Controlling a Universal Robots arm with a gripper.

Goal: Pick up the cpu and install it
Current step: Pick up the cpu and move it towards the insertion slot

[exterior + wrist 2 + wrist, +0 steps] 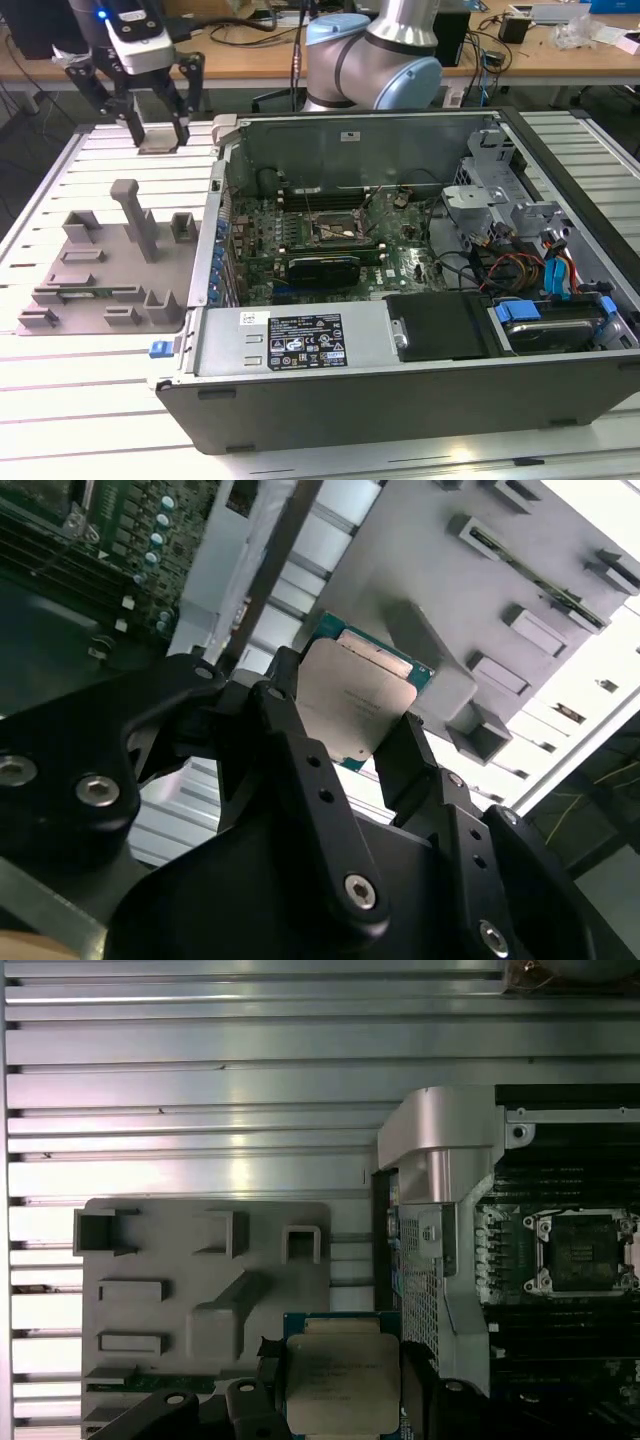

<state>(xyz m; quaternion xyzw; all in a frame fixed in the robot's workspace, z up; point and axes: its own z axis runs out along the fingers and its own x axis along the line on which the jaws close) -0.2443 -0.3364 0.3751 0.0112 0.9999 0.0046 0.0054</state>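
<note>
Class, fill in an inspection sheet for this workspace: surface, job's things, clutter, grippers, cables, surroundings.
Surface: slatted metal table.
Job's things: cpu held clear of the table; socket in the open computer case looks empty.
Clutter: grey tray with upright posts, beside the case.
Grippers: pincer shut on the cpu.
Cables: coloured wires inside the case, at the exterior view's right.
Surroundings: wooden desks behind, with cables.
</note>
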